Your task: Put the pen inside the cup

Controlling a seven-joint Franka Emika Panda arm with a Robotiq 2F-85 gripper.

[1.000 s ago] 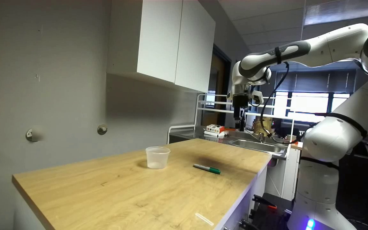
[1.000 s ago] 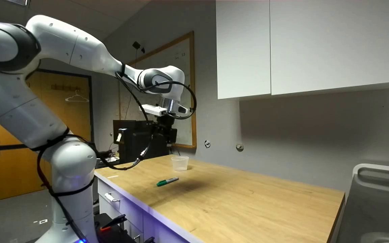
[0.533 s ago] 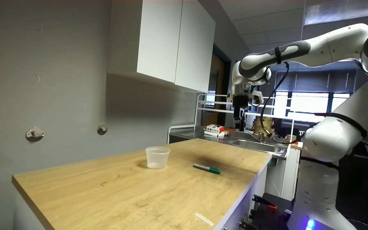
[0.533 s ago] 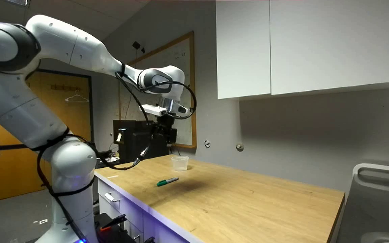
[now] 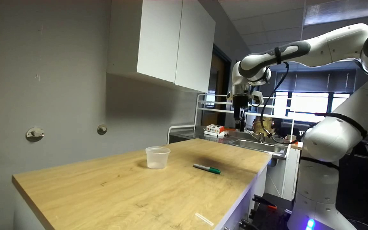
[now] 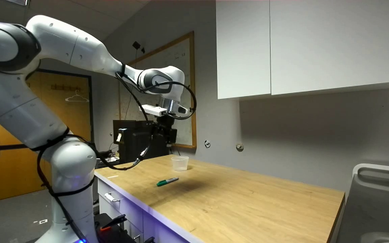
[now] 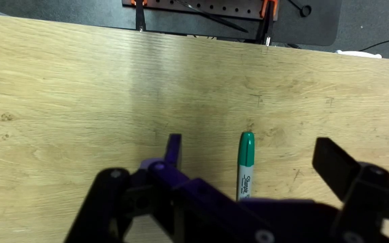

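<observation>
- Wrist view: pincer (image 7: 250,145) spread wide, pinching nothing.
- Same view: pen (image 7: 246,164) flat on counter (image 7: 79,101), framed in the gap; lower end hidden behind pincer.
- Long axis there near up-and-down, green end to the top, roughly square to the closing direction. Probably little or no wrist turn needed.
- In an exterior view: cup (image 5: 157,158) upright on counter, on the wall (image 5: 72,105) side of pen, apart from it. Pincer well above both.
- In an exterior view: green end of pen toward base (image 6: 78,206), grey end toward wall. Straight under pincer or slightly off, hard to say; likely next: lower, centre over pen, pinch across it.
</observation>
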